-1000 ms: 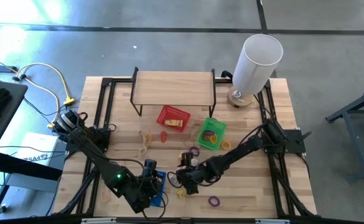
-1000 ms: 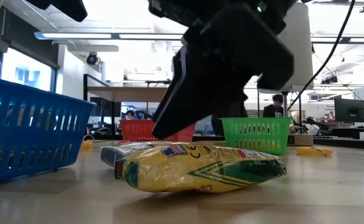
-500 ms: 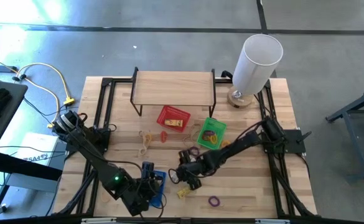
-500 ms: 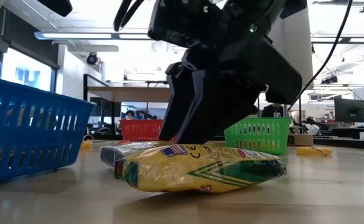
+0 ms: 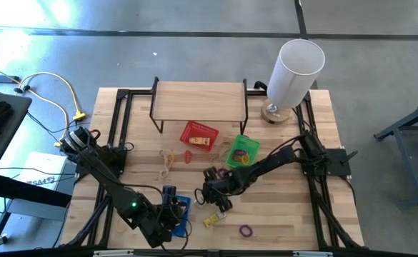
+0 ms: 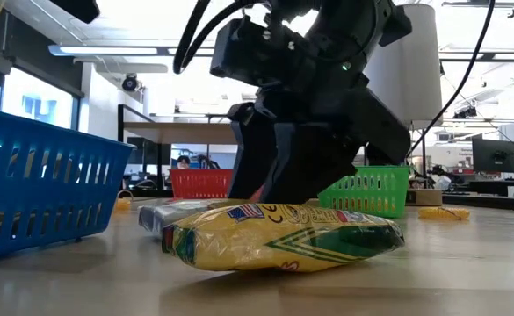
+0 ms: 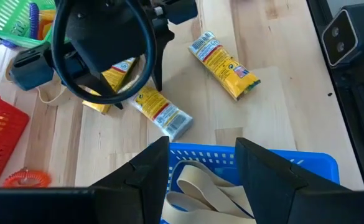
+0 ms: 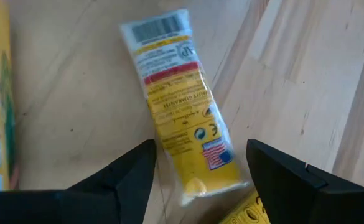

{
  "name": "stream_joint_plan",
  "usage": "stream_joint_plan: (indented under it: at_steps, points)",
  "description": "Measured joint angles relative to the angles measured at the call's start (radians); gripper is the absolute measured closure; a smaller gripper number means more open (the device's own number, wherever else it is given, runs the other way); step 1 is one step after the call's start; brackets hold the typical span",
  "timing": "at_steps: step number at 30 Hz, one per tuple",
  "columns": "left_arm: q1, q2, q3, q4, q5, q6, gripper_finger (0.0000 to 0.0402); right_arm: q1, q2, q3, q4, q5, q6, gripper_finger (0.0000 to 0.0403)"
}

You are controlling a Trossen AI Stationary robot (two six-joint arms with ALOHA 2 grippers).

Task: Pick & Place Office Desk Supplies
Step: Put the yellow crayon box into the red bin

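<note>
Fingers of the right tool [image 8: 194,171] are spread apart over a yellow plastic-wrapped packet [image 8: 178,102] on the wooden counter [image 8: 306,74]; the left tool [image 7: 200,165] is held open above a blue plastic basket [image 7: 306,165].

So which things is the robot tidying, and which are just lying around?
Job: yellow packets, purple loop, tan bands, blue basket, red basket, green basket; right hand open over a packet, left hand above blue basket.
Just there: white cylinder, wooden shelf, yellow cable.
</note>
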Motion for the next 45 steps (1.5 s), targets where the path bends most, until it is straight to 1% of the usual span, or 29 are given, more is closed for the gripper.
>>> stream_joint_plan:
  at_steps: [8,11,15,20,22,25,27,29,31,33,35,38,43,45]
  points:
    - [-0.001,0.0,0.0,0.0,0.0,0.004,0.0228,-0.002,0.0,-0.016,0.028,-0.021,-0.001,0.016]
    - [-0.001,0.0,0.0,0.0,0.0,0.004,0.0228,-0.003,0.0,-0.017,0.038,-0.034,-0.002,0.017]
    - [-0.001,0.0,0.0,-0.001,0.0,0.004,0.0228,-0.001,0.0,-0.017,0.036,-0.039,-0.002,0.021]
    - [-0.001,0.0,0.0,-0.002,-0.002,0.024,0.0228,0.007,0.0,-0.017,0.041,-0.037,-0.002,0.0285]
    - [-0.001,0.0,0.0,-0.01,-0.018,0.039,0.0228,0.012,0.0,-0.017,0.045,-0.027,-0.001,0.0315]
    - [0.002,0.0,0.0,-0.031,-0.049,0.091,0.0228,0.025,-0.003,-0.017,0.037,0.028,0.001,0.0347]
    - [0.003,0.0,0.0,-0.053,-0.078,0.151,0.0228,0.035,-0.014,-0.018,0.003,0.083,0.003,0.0354]
    - [0.003,0.0,0.0,-0.086,-0.117,0.218,0.0228,0.051,-0.034,-0.018,-0.02,0.161,0.01,0.0352]
    - [0.003,0.0,0.0,-0.138,-0.174,0.273,0.0228,0.069,-0.065,-0.018,-0.054,0.268,0.038,0.0341]
    - [0.003,0.0,0.0,-0.198,-0.236,0.278,0.0228,0.085,-0.09,-0.017,-0.078,0.359,0.072,0.0333]
    - [0.003,0.0,0.0,-0.248,-0.293,0.265,0.0228,0.098,-0.119,-0.019,-0.117,0.419,0.093,0.0333]
    - [0.013,0.0,0.0,-0.282,-0.364,0.264,0.0228,0.109,-0.165,-0.017,-0.117,0.497,0.108,0.0343]
    - [0.046,0.0,0.0,-0.298,-0.451,0.345,0.0228,0.101,-0.241,-0.017,-0.124,0.616,0.138,0.0347]
    - [0.062,0.0,0.0,-0.299,-0.464,0.376,0.0228,0.075,-0.276,-0.017,-0.138,0.634,0.157,0.0347]
